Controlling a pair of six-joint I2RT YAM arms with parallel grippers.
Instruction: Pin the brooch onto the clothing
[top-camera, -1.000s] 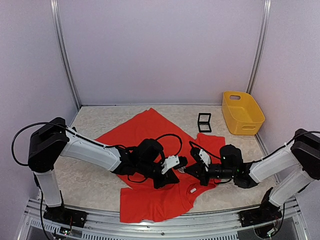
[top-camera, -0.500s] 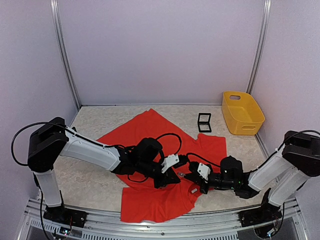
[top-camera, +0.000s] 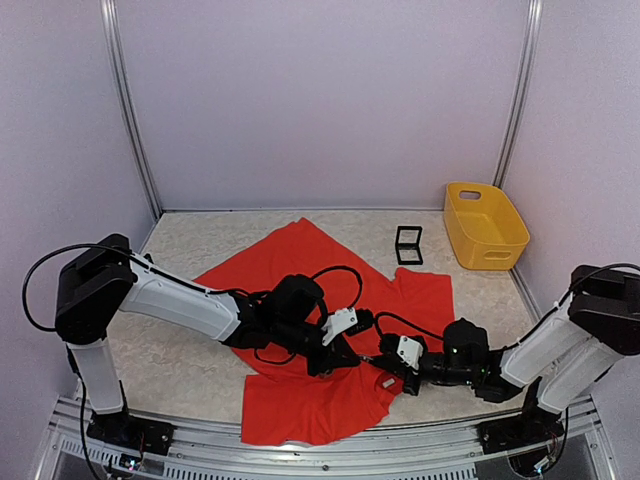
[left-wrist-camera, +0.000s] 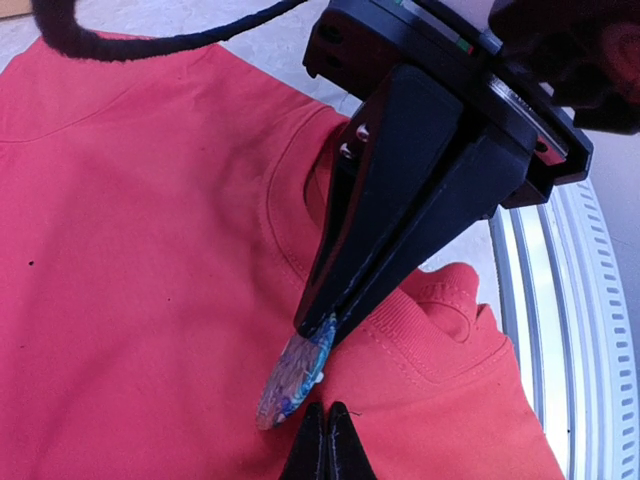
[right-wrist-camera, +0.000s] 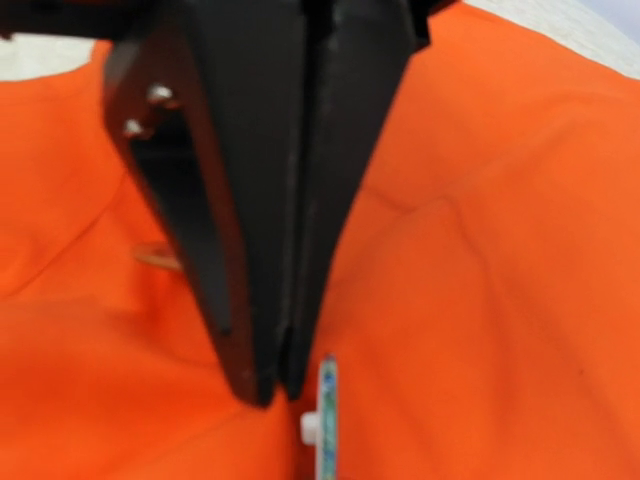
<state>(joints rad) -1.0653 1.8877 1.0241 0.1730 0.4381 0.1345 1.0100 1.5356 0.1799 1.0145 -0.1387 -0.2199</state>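
Observation:
The red T-shirt (top-camera: 300, 250) lies spread on the table, its white label (top-camera: 385, 381) near the front. The two grippers meet tip to tip above its neckline. My right gripper (left-wrist-camera: 318, 335) is shut on the edge of the brooch (left-wrist-camera: 292, 385), a small round disc with a blue and pink pattern, held just above the fabric by the ribbed collar (left-wrist-camera: 400, 330). In the right wrist view the brooch (right-wrist-camera: 327, 420) shows edge-on with a white stud on its back. My left gripper (left-wrist-camera: 326, 430) is shut, its tips touching the fabric beside the brooch. Pinched cloth cannot be made out.
A yellow bin (top-camera: 485, 225) stands at the back right. A small black open frame (top-camera: 408, 245) stands beside it, just behind the shirt's right sleeve. The metal rail (left-wrist-camera: 530, 300) of the table's near edge runs close to the collar.
My right gripper has moved down and toward the near side with the brooch, closing on the left gripper's tips. The left arm has hardly moved.

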